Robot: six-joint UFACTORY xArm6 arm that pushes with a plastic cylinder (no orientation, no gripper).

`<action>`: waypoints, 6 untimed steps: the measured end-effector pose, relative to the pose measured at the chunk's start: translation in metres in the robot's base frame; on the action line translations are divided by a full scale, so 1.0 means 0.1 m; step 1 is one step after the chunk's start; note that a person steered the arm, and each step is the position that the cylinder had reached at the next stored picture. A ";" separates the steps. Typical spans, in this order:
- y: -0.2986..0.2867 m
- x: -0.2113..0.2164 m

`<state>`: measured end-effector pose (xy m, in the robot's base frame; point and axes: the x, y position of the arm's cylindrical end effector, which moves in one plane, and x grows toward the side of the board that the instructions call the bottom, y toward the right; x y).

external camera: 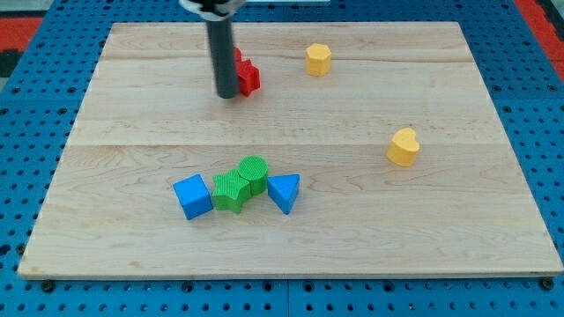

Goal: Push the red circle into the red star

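1. My tip [227,94] is a bare rod end with nothing to open or clench; it rests on the wooden board [441,229] near the view's top, touching the left side of a red block [248,76].
2. That red block, at about 2 o'clock from my tip, looks like the red star; the rod hides part of it.
3. The red circle cannot be made out; it may lie behind the rod, against the star.
4. I judge the push nearly finished: next, a short nudge toward 3 o'clock, if any.
5. Farther out: yellow hexagon [318,59] at 2 o'clock, yellow heart [404,147] at 4 o'clock, and a cluster at 6 o'clock of blue cube [193,195], two green blocks [241,183] and blue triangle [284,191].
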<state>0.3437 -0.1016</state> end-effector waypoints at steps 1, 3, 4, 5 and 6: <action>-0.38 -0.16; 0.63 -0.14; -0.17 -0.06; -0.52 -0.54; -0.12 -0.78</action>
